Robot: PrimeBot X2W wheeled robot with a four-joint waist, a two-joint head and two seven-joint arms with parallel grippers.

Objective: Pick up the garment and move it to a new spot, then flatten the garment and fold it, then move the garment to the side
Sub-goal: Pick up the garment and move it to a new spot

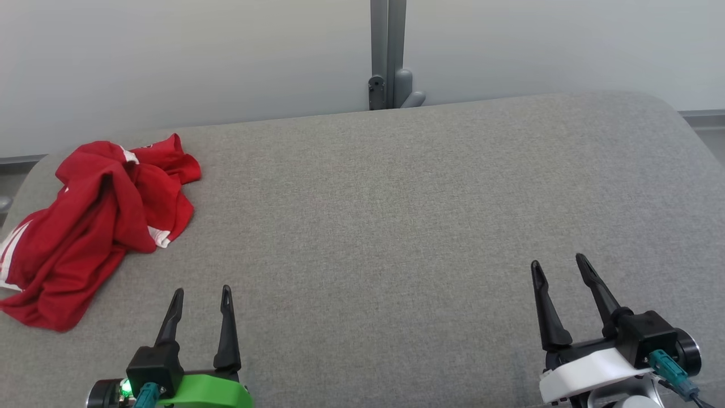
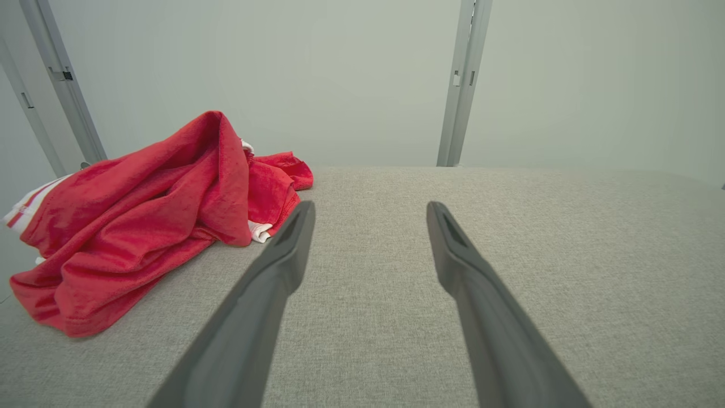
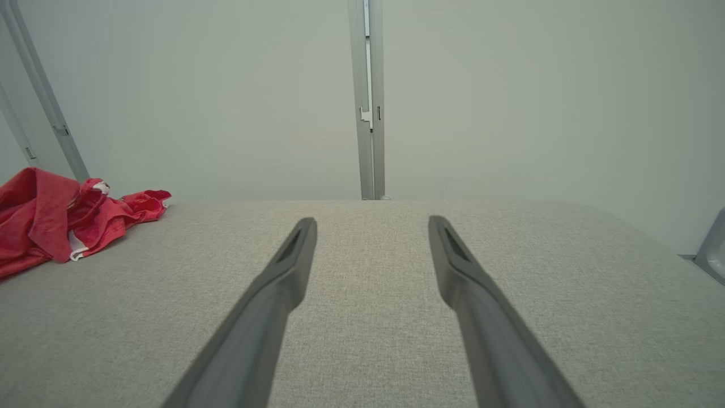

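A crumpled red garment (image 1: pixel 96 226) with white stripes lies in a heap at the far left of the grey fabric table (image 1: pixel 396 215). In the left wrist view the garment (image 2: pixel 147 221) sits just left of the fingers; in the right wrist view the garment (image 3: pixel 56 221) is at the left edge. My left gripper (image 1: pixel 203 294) hovers open near the front edge, a little right of and nearer than the garment, nothing between its fingers. My right gripper (image 1: pixel 561 263) stands open at the lower right, far from the garment, also holding nothing.
A pale wall runs behind the table, with a grey vertical post (image 1: pixel 388 54) and its bracket at the back centre. The table's rounded corners fall away at the far left and far right.
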